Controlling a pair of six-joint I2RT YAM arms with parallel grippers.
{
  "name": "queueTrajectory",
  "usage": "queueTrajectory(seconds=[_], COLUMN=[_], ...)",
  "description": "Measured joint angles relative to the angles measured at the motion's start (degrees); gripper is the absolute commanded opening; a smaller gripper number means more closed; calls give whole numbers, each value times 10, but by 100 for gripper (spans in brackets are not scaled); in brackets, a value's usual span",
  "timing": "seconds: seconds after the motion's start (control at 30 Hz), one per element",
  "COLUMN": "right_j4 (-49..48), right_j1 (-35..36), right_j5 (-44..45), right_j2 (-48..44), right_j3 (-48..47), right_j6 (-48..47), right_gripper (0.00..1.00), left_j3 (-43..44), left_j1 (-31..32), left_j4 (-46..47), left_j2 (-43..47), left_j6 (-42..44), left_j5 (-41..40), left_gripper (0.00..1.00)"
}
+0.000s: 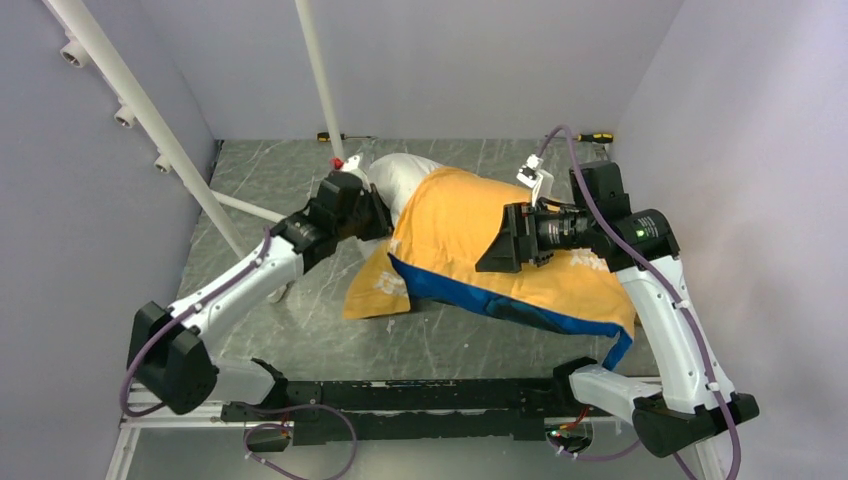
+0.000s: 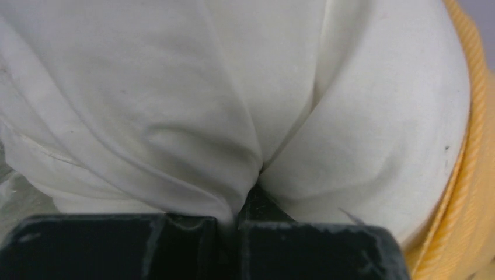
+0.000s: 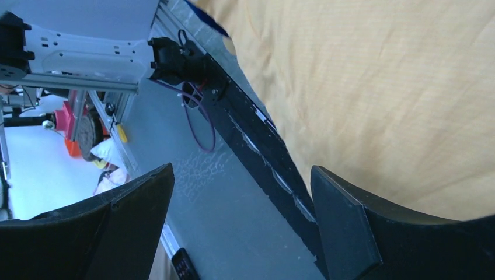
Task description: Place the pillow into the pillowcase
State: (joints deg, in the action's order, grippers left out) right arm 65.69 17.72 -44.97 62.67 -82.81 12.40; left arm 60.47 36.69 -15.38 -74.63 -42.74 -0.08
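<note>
**Desk:** Where is the pillow from your side?

**Me:** I see the plump white stuffed pillow [image 1: 405, 178] lying on the grey marbled table [image 1: 300, 330]. Most of it is covered by the thin fabric pillowcase [image 1: 470, 225], which is yellow-orange on top with a blue layer showing along the near edge. One white end pokes out at the far left of the case.

**Desk:** And your left gripper?

**Me:** My left gripper [image 2: 236, 219] is at that bare end. Its fingers are pressed nearly together, pinching a fold of the white cloth (my wrist view is almost all pillow, with the case's orange edge at the right).

**Desk:** The right one?

**Me:** My right gripper [image 3: 242, 172] hangs over the orange side, jaws spread wide with nothing between them. I can't tell whether a finger brushes the fabric.
</note>
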Motion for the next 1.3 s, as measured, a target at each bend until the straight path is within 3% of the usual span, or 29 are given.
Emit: queueTrajectory(seconds=[0.23,0.43,0.6,0.8,1.07,1.3], right_j4=[-19,-28,-61,-105,-155,-167], right_j1=[0,0,-10,-50,-105,-189], right_j5=[21,115,212,265,249,199], right_j2=[-38,-103,-113,-31,81,43], right_j3=[112,209,208,160,108,109], right_j6=[73,143,160,145,101,129], right_gripper=[96,100,100,100,100,96], left_j3=[107,121,94,-2,-34,-14], left_j1=[-66,-88,-90,-89,-29,-6], left_j4=[-56,-53,-22,53,104,100], left_j2=[-83,-107,-93,-30,-9,-29], left_j6=[-31,-35,-39,-67,-73,-73], left_j5=[99,159,179,186,127,103], left_gripper=[0,0,0,0,0,0])
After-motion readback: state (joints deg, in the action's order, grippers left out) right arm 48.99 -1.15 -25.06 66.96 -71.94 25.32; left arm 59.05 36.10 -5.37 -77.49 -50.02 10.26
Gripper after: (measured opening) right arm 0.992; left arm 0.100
